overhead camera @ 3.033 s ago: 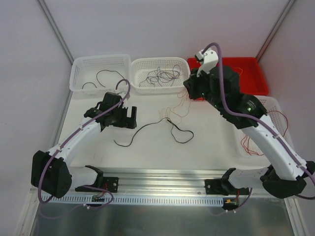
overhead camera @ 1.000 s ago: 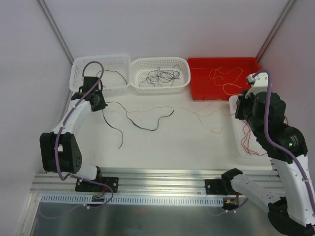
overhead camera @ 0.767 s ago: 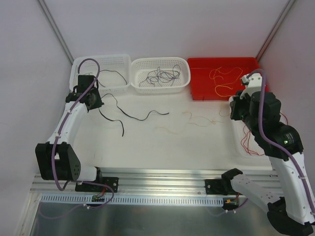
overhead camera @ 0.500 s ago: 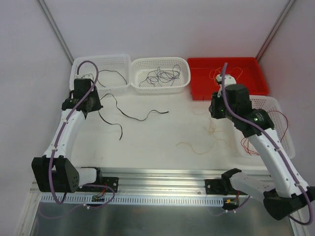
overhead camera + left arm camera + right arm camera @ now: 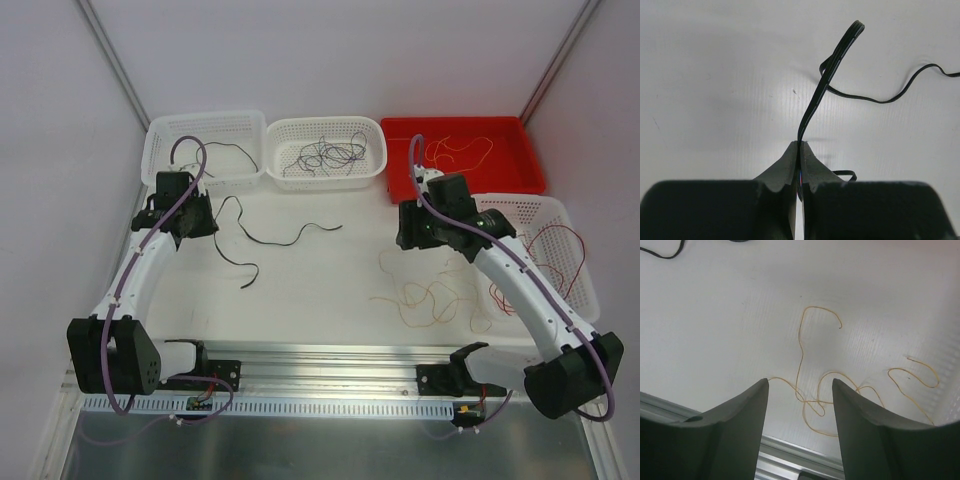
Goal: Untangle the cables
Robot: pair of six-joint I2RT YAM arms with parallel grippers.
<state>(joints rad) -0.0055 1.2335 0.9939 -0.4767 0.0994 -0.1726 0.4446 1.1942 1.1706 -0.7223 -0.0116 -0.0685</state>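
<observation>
My left gripper is shut on a black cable at the left of the table, in front of the left white basket. In the left wrist view the black cable rises doubled from between the closed fingertips of the left gripper, then trails off right. My right gripper hangs open over the table right of centre. An orange-yellow cable lies loose in loops below it. The right wrist view shows that cable on the table between the spread fingers of the right gripper, untouched.
At the back stand a left white basket with a black cable, a middle white basket with purple-grey and black cables, and a red tray with orange cables. A white basket at the right holds red cables. A metal rail runs along the near edge.
My right gripper has opened and let go of the orange-yellow cable, which has dropped into loops on the table. The right arm swung left toward the centre. The left gripper stays shut on the black cable.
</observation>
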